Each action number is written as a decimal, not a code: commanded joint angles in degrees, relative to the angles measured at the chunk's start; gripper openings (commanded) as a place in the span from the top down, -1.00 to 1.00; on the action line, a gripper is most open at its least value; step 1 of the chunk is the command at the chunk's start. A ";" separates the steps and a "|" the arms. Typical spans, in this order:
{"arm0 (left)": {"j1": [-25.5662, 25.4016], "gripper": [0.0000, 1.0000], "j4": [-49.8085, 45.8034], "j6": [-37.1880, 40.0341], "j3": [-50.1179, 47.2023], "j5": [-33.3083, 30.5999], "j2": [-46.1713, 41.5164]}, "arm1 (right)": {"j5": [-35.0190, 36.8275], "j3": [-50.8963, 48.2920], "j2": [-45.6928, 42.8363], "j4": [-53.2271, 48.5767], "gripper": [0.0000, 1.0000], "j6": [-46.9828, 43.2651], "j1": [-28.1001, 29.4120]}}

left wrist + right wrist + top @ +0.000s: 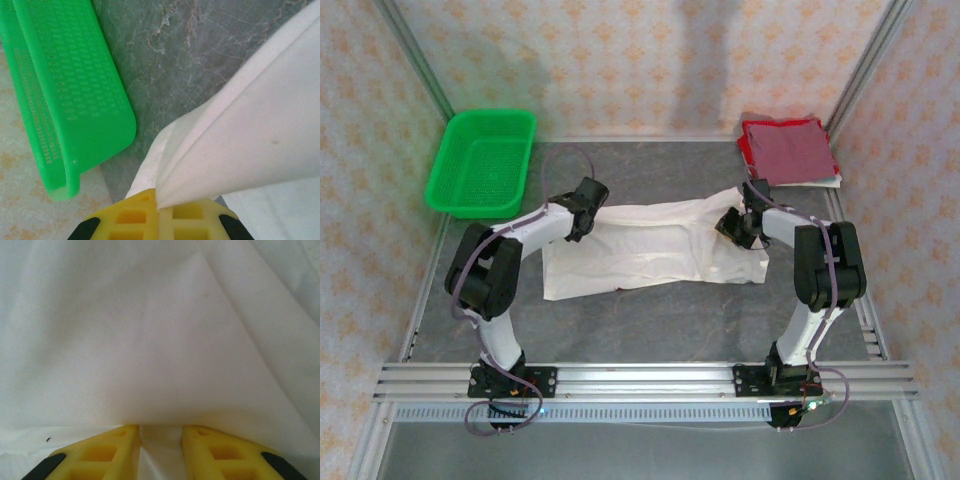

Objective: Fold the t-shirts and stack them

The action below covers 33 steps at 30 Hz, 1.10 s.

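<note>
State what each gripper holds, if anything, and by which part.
The white t-shirt: left gripper pinches its far-left corner, right gripper a fold near its right end.

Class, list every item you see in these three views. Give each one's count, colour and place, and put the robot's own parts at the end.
white shirt: one, white, mid-table, pinched by both tools
red shirt: one, dark red, folded, far right corner of the table
basket: one, green, far left corner
table: one, grey marbled, under the shirts
walls: three, pale with an orange pattern, around the table
rail: one, silver, near edge
left arm: one, white and black, based on the rail
right arm: one, white and black, based on the rail
left tool: one, yellow, shut on the white shirt
right tool: one, yellow, part open on the white shirt
</note>
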 commanded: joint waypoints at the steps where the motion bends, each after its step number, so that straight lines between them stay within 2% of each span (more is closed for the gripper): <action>1: -1.40 1.00 -3.96 -3.74 -0.46 -6.89 2.01 | 1.98 -0.16 2.23 -3.34 0.41 0.50 -0.71; 6: -3.09 1.00 -0.36 -2.29 -5.93 -7.97 0.49 | 2.49 0.46 2.15 -5.20 0.45 0.48 -1.95; 13: -5.48 1.00 1.65 -0.50 -8.49 -9.69 0.00 | 3.23 1.33 2.39 -6.37 0.45 0.50 -2.33; 16: -5.82 1.00 1.83 0.09 -8.92 -7.79 -0.75 | 3.09 1.84 2.83 -6.37 0.45 0.64 -2.33; 20: -9.30 0.93 4.13 3.11 -11.32 -5.49 -3.50 | 3.45 2.38 3.37 -6.67 0.45 0.96 -2.33; 24: -10.78 0.92 1.00 2.46 -11.19 -5.62 -2.97 | 3.53 2.43 3.20 -6.55 0.44 1.53 -2.33; 29: -12.61 0.92 0.19 5.65 -11.55 -8.08 1.41 | 4.25 3.52 3.02 -7.84 0.40 1.26 -2.59; 31: -11.83 0.94 1.65 7.79 -12.29 -12.22 3.19 | 3.77 3.62 2.86 -7.95 0.40 1.29 -2.95; 33: -10.40 0.99 1.43 7.97 -11.41 -13.46 4.40 | 3.67 3.27 2.48 -7.57 0.40 1.45 -3.12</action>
